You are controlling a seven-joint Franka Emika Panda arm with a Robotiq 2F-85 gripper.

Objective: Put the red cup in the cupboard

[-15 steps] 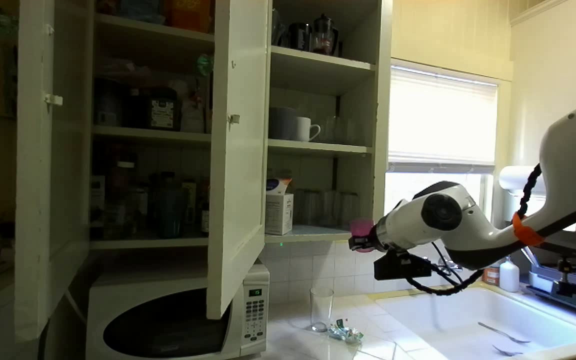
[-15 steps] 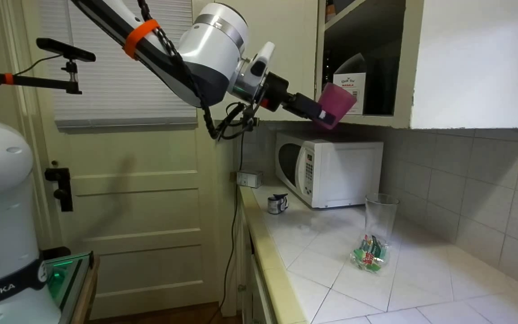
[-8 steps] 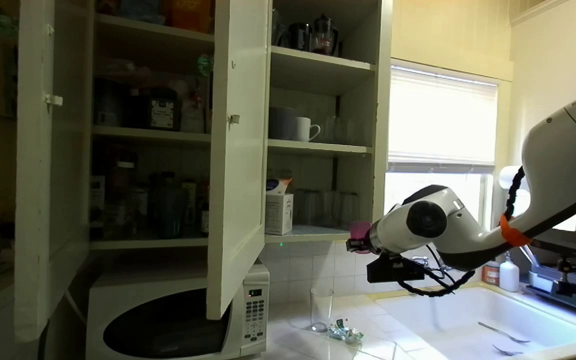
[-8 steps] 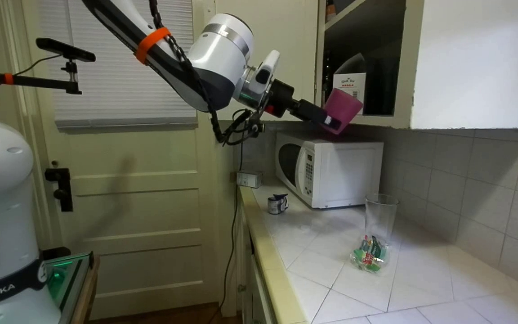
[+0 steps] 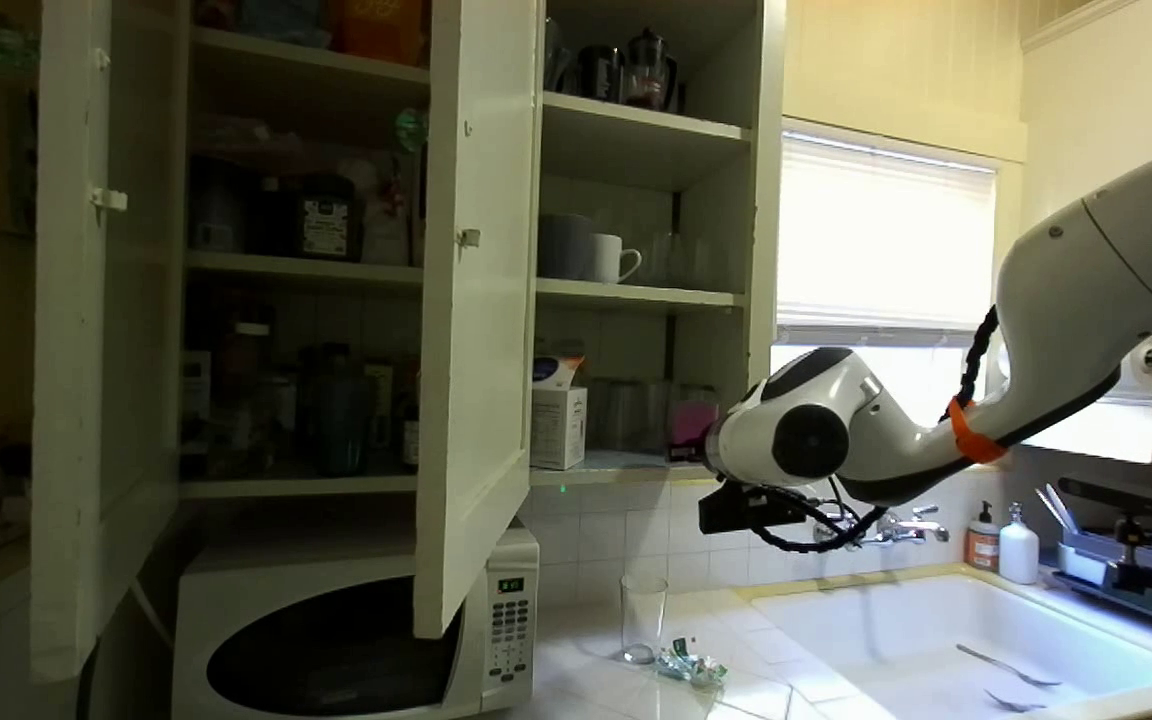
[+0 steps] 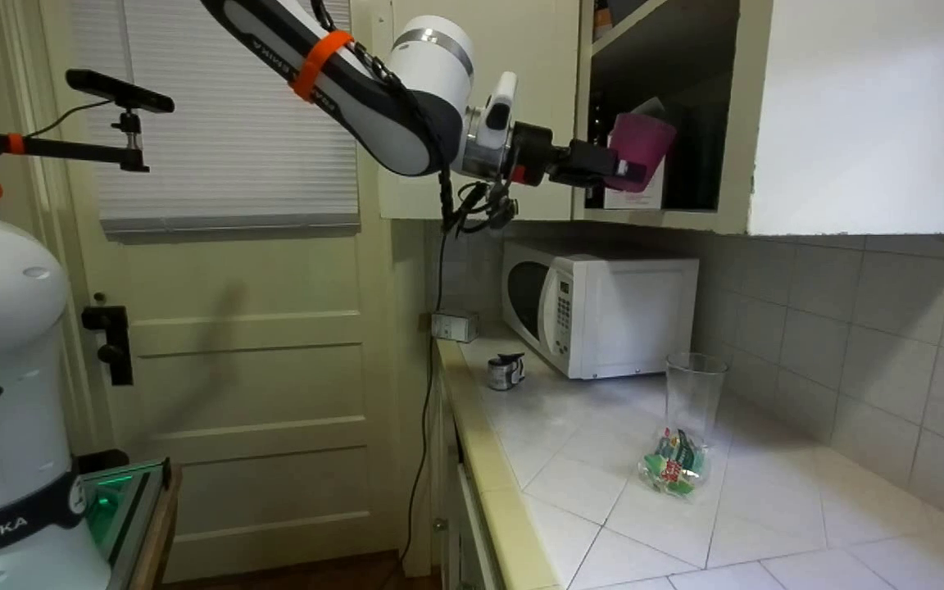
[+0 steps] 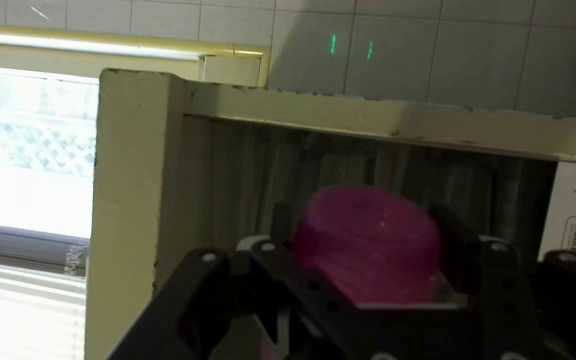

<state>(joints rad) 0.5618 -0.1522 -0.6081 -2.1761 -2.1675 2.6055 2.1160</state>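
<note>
The red cup (image 5: 694,412), a magenta tumbler, is held by my gripper (image 6: 628,170), with a finger on either side of it. In the wrist view the gripper (image 7: 365,225) has the cup's base (image 7: 368,215) showing between its dark fingers. The cup (image 6: 644,141) leans a little in an exterior view. It is at the opening of the cupboard (image 5: 636,295), by the right end of the lowest shelf. Whether it is past the front edge (image 7: 318,107), I cannot tell. The fingers partly cover the cup's sides.
On the lowest shelf stand a white box (image 5: 558,425) and clear glasses (image 5: 626,415). A cupboard door (image 5: 481,300) juts out to the left, and an upright post (image 7: 130,200) borders the opening. Below are the microwave (image 6: 632,319) and a tall glass (image 5: 643,620) on the counter.
The gripper and cup have risen from around the shelf edge to above it and moved toward the cupboard opening. The cup is less tilted than before. The grip is unchanged.
</note>
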